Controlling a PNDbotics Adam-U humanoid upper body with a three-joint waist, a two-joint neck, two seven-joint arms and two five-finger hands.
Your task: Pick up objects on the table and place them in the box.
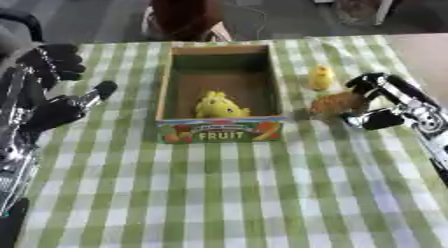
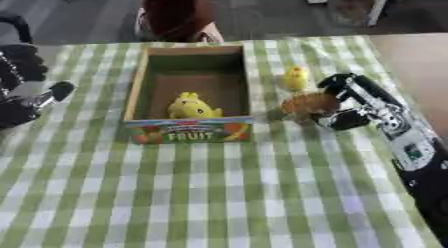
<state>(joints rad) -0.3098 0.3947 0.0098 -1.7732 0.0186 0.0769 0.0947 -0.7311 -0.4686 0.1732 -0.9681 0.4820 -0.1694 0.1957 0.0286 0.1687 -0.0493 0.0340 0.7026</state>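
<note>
Your right hand (image 1: 372, 99) sits just right of the box (image 1: 166, 82), with its fingers and thumb curled around a brown toy animal (image 1: 337, 103), so that toy is the one in hand; it looks caught from the side, sticking out leftward toward the box wall. I cannot tell whether it has left the checked tablecloth or still rests on it. The box stands open-topped in the middle of the table with its "FRUIT" panel facing you, and a yellow toy (image 1: 217, 106) already lies inside against the near wall, which leaves the far half free for the next drop. A small yellow chick figure (image 1: 321, 78) stands on the cloth just beyond your right hand and beside the box's right wall, close enough that a wide swing could knock it. Your left hand (image 1: 54, 99) hovers at the left edge, well apart from the box, fingers loosely bent and holding nothing, probably parked there to keep out of the way.
</note>
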